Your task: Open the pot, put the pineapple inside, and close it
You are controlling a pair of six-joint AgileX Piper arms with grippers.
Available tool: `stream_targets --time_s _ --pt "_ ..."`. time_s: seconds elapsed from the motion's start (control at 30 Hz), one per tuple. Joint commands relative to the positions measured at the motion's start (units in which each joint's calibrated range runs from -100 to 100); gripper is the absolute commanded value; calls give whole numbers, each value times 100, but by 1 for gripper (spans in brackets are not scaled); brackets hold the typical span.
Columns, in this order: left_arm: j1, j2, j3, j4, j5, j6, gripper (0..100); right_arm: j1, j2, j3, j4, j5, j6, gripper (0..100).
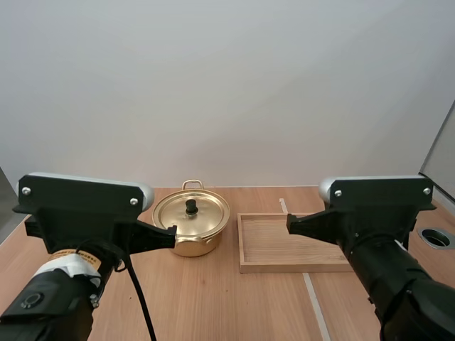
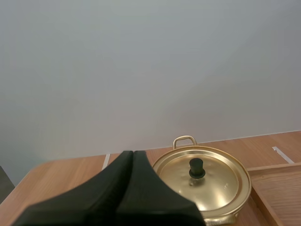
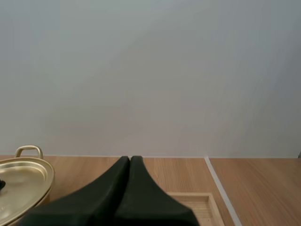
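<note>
**Table** (image 1: pixel 213 305): light wood. Its far edge meets a plain wall, and a white strip (image 1: pixel 313 298) runs front to back under the tray. A round port (image 1: pixel 435 237) sits near the right edge. Open tabletop lies in front of the pot and tray, between the two arms. A narrow band of wood lies behind the pot, up to the wall.

**Pot** (image 1: pixel 190 227): gold, standing on the table left of centre. The lid (image 1: pixel 192 213) is seated on it, with a black knob (image 1: pixel 191 207) upright at its middle. One loop handle faces the wall. The pot is just beside the tray's left rim; whether they touch cannot be told.

**Tray** (image 1: pixel 291 241): wooden, shallow and rectangular, lying flat to the right of the pot. Bare wood shows across its floor.

**Left gripper** (image 1: pixel 169 237): fingers pressed together into one dark wedge, holding nothing. It is raised above the table on the pot's near left side and touches nothing. From its wrist, the tip (image 2: pixel 133 153) points toward the wall, with the pot (image 2: pixel 202 181) and knob (image 2: pixel 196 168) beside it.

**Right gripper** (image 1: pixel 291 223): fingers likewise together as one wedge, holding nothing. It is raised over the tray's near side, well apart from the left gripper. From its wrist, the tip (image 3: pixel 130 158) points at the wall. The tray's corner (image 3: pixel 197 202) lies under it, and the pot's edge (image 3: pixel 21 181) is off to one side.
</note>
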Motion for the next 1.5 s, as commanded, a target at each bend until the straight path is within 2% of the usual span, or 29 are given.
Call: stream_targets --time_s 0.0,0.37,0.8,1.3,1.4,1.47 --pt "-2 -211 281 42 -171 -68 0 17 -44 319 32 34 -21 0" --pt "-2 -466 1499 42 -190 -68 0 17 -55 577 32 34 -21 0" --pt "-2 -466 1499 28 -433 -37 0 -109 -635 742 32 12 -21 0" --pt "-2 -466 1499 28 -433 -37 0 -109 -633 742 14 -486 -30 0" --pt "-2 -466 1499 28 -433 -37 0 -176 -622 742 -804 -752 -21 0" --pt "-2 -466 1499 28 -433 -37 0 -257 -621 742 -1992 -752 104 0"
